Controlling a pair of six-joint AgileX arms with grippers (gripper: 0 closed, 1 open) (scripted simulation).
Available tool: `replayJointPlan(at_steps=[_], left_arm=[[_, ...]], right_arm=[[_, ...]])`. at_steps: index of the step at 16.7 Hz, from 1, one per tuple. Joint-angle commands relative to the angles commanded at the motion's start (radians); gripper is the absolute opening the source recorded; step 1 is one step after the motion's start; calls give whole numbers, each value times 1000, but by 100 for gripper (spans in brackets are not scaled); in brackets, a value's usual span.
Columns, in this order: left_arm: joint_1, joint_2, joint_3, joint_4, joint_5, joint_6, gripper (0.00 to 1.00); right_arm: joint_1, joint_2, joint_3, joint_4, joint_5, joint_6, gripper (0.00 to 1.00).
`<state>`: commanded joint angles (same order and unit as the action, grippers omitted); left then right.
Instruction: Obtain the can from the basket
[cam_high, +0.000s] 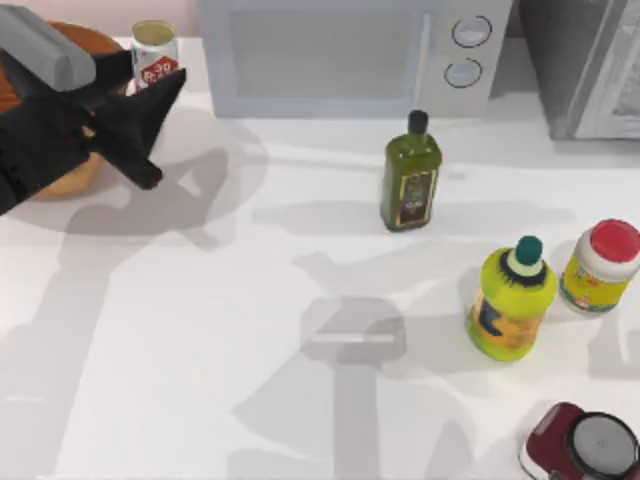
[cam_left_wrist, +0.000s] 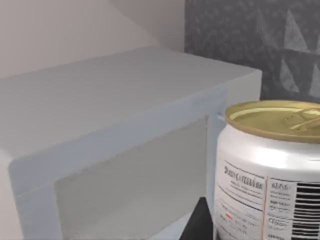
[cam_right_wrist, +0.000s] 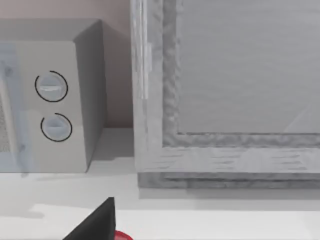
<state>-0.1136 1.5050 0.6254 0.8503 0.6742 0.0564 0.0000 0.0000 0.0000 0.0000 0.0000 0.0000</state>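
The can (cam_high: 154, 52), white with red marks and a pale tan top, hangs upright just right of the basket (cam_high: 70, 175), near the microwave's left corner. My left gripper (cam_high: 158, 85) reaches in from the far left of the table, above the basket, and is shut on the can. The left wrist view shows the can (cam_left_wrist: 270, 170) close up, with a black finger (cam_left_wrist: 200, 225) at its base. The orange-brown basket is mostly hidden under my left arm. In the right wrist view, a dark part of my right gripper (cam_right_wrist: 95, 222) shows, facing the back wall.
A grey microwave (cam_high: 340, 55) stands along the back and a grey cabinet (cam_high: 590, 60) at the back right. A green bottle (cam_high: 410, 180) stands mid-table. On the right stand a yellow bottle (cam_high: 510, 300), a yellow jar (cam_high: 600, 265) and a dark red container (cam_high: 585, 445).
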Motion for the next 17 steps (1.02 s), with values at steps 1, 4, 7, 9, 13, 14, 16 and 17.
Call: replayJointPlan(at_steps=[1,4,7,9,13,14,16,17], left_arm=[[-7,91,42,50,55,3,0],[-24,344,158,186,219,9,0],[-38,567,259,294,376,14,0],[-46,691,316,350,472,15,0],[-55,876,408,430,639,16,0],[-56,912,427,443,674,16,0],[-55,966,459,463,730,15,0],[-54,985,472,470,752,15,0]], right_arm=[[0,0,0,0,0,0,100],[0,0,0,0,0,0,100],[0,0,0,0,0,0,100],[0,0,0,0,0,0,100],[0,0,0,0,0,0,100],[0,0,0,0,0,0,100],[0,0,0,0,0,0,100],[0,0,0,0,0,0,100]])
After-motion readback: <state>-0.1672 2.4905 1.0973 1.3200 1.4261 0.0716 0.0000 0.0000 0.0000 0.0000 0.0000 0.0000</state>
